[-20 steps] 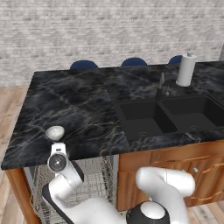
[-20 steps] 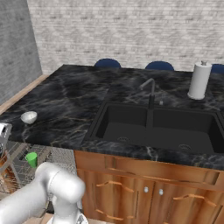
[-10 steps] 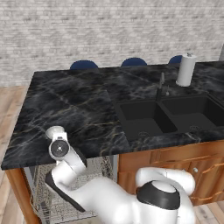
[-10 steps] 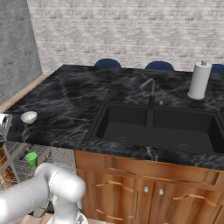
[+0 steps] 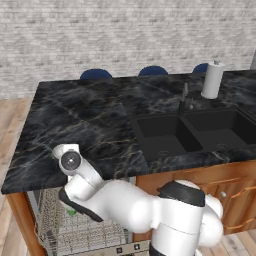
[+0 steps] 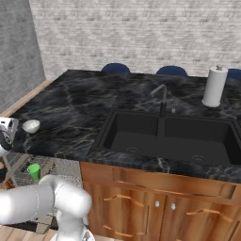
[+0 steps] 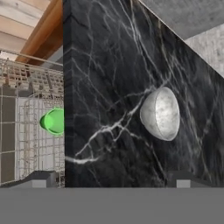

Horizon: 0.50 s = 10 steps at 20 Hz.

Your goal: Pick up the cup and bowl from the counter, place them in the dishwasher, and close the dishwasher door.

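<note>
To the hand's left the cup (image 7: pixel 54 121) already sits in the dishwasher (image 7: pixel 30 127) rack, so the bowl's turn has likely come. The gripper (image 7: pixel 111 179) is wide and empty; the bowl (image 7: pixel 160 113) lies ahead on the counter (image 7: pixel 109 65), slightly right. Next: reach, straddle its rim. No writing is legible.

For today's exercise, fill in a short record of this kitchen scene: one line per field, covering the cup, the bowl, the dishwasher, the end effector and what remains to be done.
cup: green cup standing in the dishwasher rack
bowl: pale bowl on the counter, near its edge
dishwasher: open dishwasher, wire rack in view
end effector: end effector open and empty, hovering over the counter edge with the bowl ahead of it
remaining: bowl into the rack, door shut
</note>
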{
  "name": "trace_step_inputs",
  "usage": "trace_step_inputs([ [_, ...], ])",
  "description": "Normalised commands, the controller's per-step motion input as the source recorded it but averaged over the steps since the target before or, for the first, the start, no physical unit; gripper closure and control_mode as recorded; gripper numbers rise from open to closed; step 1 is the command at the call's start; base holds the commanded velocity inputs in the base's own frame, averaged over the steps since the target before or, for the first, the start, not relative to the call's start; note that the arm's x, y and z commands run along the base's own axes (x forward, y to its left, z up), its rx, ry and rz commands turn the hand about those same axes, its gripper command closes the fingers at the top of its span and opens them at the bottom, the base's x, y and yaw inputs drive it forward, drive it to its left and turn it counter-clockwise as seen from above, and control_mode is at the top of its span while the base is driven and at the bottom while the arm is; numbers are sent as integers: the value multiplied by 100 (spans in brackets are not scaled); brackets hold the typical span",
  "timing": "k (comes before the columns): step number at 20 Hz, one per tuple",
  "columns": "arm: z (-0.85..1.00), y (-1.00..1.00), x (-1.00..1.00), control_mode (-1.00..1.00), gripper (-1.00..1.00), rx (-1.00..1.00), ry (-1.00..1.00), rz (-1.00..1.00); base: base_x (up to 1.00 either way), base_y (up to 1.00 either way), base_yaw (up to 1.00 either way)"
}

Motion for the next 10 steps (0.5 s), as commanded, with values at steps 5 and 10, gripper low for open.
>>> trace_step_inputs([
  [5,0,-2,39,-100,-100,-5,0,0,0,0,0],
  [10,-6,5,50,-100,-100,-6,0,0,0,0,0],
])
